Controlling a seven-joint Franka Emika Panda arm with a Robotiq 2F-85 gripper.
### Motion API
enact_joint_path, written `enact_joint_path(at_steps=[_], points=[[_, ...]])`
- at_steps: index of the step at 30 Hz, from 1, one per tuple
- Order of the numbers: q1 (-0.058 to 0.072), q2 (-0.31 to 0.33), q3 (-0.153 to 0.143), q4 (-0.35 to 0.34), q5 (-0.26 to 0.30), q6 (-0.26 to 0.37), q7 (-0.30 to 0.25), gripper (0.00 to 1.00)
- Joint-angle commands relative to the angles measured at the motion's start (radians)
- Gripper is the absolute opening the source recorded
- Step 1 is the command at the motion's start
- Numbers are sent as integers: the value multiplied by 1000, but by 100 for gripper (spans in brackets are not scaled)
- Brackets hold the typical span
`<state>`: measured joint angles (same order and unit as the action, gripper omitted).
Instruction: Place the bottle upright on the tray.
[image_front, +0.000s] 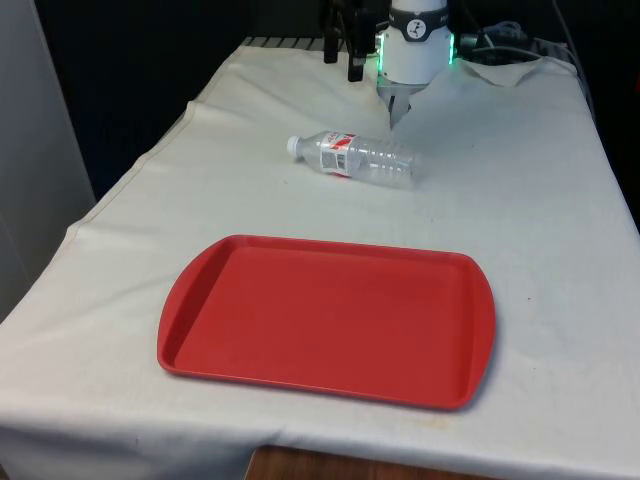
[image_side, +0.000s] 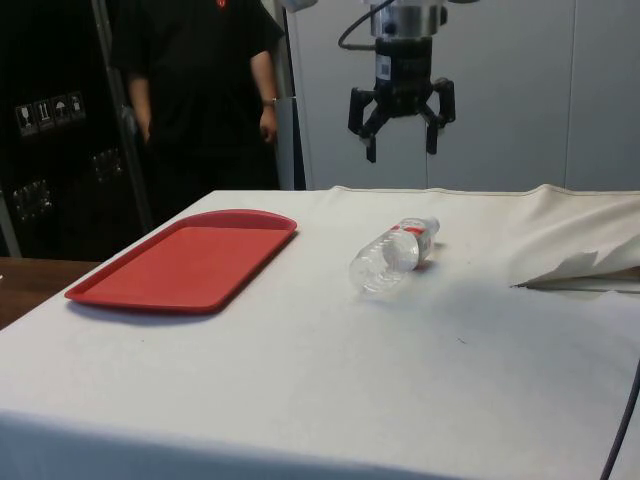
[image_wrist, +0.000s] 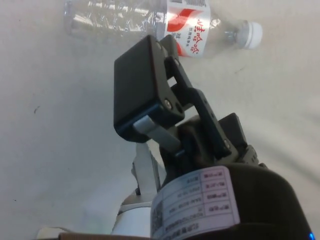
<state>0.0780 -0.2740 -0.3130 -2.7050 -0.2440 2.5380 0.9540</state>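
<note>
A clear plastic bottle (image_front: 353, 157) with a white cap and a red-and-white label, its print unreadable, was seen lying on its side on the white cloth (image_front: 520, 200), beyond the flat red plastic tray (image_front: 330, 318). The black two-finger gripper (image_side: 402, 143) was held above it, spread wide, nothing grasped.

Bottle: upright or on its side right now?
On its side. The bottle lies flat on the white cloth, cap toward the front view's left, off the red tray.
</note>
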Motion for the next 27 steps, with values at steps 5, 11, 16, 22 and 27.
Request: enact_joint_path(at_steps=[5, 11, 16, 22, 27], points=[[2, 2, -4, -10, 28, 29, 5, 100], [3, 6, -6, -17, 60, 45, 6, 100], [4, 16, -10, -22, 90, 62, 1, 100], [10, 30, -18, -27, 137, 81, -8, 100], [11, 45, -19, -28, 178, 93, -17, 100]])
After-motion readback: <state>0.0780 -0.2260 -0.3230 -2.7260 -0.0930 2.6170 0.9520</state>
